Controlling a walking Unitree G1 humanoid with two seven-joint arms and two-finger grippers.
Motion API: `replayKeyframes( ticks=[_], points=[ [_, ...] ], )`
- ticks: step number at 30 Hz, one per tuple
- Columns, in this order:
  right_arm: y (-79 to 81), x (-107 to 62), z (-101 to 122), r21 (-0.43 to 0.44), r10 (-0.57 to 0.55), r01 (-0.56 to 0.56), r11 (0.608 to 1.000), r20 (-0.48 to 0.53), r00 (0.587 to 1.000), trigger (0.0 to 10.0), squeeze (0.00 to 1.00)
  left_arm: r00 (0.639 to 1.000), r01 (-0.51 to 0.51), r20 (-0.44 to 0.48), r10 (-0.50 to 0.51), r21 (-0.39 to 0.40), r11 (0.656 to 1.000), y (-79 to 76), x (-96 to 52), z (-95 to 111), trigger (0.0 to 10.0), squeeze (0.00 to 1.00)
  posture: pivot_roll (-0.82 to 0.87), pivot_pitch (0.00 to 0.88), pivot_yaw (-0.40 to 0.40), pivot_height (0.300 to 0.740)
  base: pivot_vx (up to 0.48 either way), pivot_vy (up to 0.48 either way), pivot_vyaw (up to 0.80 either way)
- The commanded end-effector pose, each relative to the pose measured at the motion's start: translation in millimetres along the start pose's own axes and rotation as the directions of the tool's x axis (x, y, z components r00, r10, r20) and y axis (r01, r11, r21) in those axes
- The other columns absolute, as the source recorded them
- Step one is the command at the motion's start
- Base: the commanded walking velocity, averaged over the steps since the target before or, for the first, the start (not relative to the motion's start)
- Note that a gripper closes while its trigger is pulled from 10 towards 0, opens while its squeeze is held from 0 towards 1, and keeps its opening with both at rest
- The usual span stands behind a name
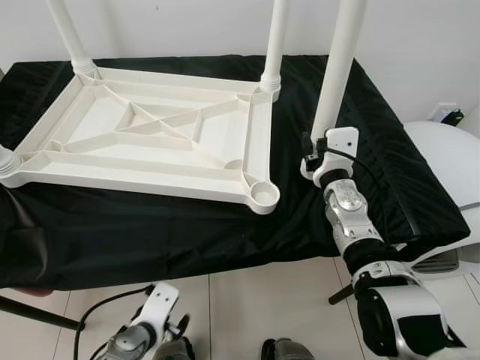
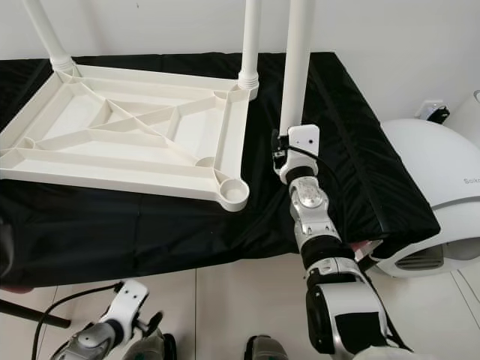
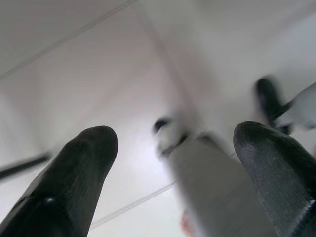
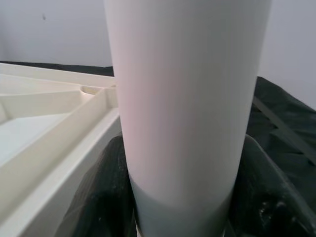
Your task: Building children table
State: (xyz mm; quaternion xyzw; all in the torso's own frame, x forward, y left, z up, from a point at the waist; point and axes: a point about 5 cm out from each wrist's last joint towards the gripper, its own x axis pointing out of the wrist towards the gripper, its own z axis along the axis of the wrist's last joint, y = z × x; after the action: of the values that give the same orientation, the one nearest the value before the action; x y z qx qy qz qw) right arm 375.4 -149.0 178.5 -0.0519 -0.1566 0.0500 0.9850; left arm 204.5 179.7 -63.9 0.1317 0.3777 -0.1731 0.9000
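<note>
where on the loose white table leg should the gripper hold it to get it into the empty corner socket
Low on the shaft, as the right gripper holds it now: fingers on opposite sides of the round white leg, coming from the robot's side. The leg stands upright, so a low side grip probably steers its bottom end best toward the empty socket on the upturned tabletop.

The upturned tabletop [image 1: 150, 139] looks like moulded cream plastic, smooth with a soft sheen; the loose leg [image 1: 339, 67] is the same smooth plastic; the black cover [image 1: 150, 232] is slightly shiny, creased cloth; the floor [image 1: 255, 307] is pale glossy tile; the right arm [image 1: 352, 217] shows brushed silver metal.
</note>
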Motion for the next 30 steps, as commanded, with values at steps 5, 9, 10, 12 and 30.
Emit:
replayKeyframes(
  ticks=[5,9,10,12,30],
  points=[
    [12.5,-16.0,-4.3,0.087,-0.012,0.013,0.996,-0.010,1.000,10.0,0.00,0.959,-0.223,-0.196,0.202,-0.088,0.971,16.7,-12.9,-40.7,10.0,0.00,0.07,0.195,0.021,0.740,0.000,0.000,0.00],
    [19.1,-28.5,-5.9,0.116,-0.018,0.020,0.993,-0.019,1.000,10.0,0.00,0.918,-0.335,-0.276,0.286,-0.150,0.930,23.0,-20.2,-55.8,10.0,0.00,0.06,0.187,0.019,0.740,0.000,0.000,0.00],
    [17.9,-32.6,-6.2,0.128,-0.030,0.034,0.991,-0.031,0.999,10.0,0.00,0.915,-0.341,-0.283,0.287,-0.163,0.926,21.1,-19.2,-55.6,10.0,0.00,0.06,0.179,0.022,0.740,0.000,0.000,0.00],
    [15.9,-36.6,-6.6,0.131,-0.044,0.049,0.990,-0.042,0.998,10.0,0.00,0.917,-0.334,-0.282,0.280,-0.164,0.928,18.0,-17.5,-54.2,10.0,0.00,0.05,0.174,0.026,0.740,0.000,0.000,0.00],
    [7.4,-64.1,9.4,0.128,-0.120,0.133,0.983,-0.109,0.987,10.0,0.00,0.945,-0.184,-0.272,0.183,0.023,0.983,-22.5,-5.7,-48.2,10.0,0.00,0.02,0.108,0.012,0.740,0.000,0.000,0.00]
  ],
)
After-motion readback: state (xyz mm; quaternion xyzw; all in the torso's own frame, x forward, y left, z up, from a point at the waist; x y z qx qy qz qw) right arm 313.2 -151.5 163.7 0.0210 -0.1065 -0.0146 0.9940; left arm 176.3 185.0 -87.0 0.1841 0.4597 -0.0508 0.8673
